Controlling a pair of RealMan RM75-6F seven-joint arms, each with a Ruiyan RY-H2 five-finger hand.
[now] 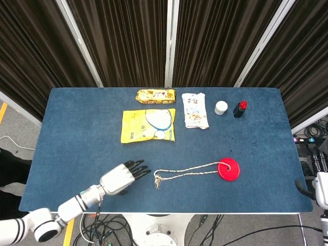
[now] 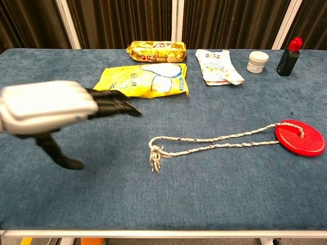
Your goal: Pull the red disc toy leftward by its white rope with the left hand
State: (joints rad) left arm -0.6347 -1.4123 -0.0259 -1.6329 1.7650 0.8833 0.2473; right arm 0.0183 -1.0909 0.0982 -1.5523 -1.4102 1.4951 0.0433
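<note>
My left hand (image 1: 122, 177) hangs over the blue cloth-covered table (image 1: 77, 128) near its front edge, left of centre, fingers (image 2: 110, 103) stretched out and apart, thumb dropped below the palm, holding nothing. The dark fingertips point toward the frayed knot of the white twisted rope (image 1: 187, 170), near it but not touching. In the chest view the hand (image 2: 48, 109) looks large and blurred on the left side.

The white twisted rope lies slack on the table as a doubled line, its knotted end (image 2: 155, 155) near the middle of the front edge and its other end running right to the flat red plastic disc toy (image 1: 228, 168). The disc lies flat toward the front right part of the table, with the rope passing through its centre.

My right hand (image 1: 320, 183) shows only partly at the right border of the head view, off the table's front right corner; I cannot tell how its fingers are set.

Along the back edge lie an orange-yellow snack packet (image 1: 155, 95), a white printed pouch (image 1: 195, 110), a small white jar (image 1: 221, 107) and a small black bottle with a red cap (image 1: 240, 108). A yellow flat bag with a white and blue picture (image 1: 148, 125) lies just in front of the snack packet.
</note>
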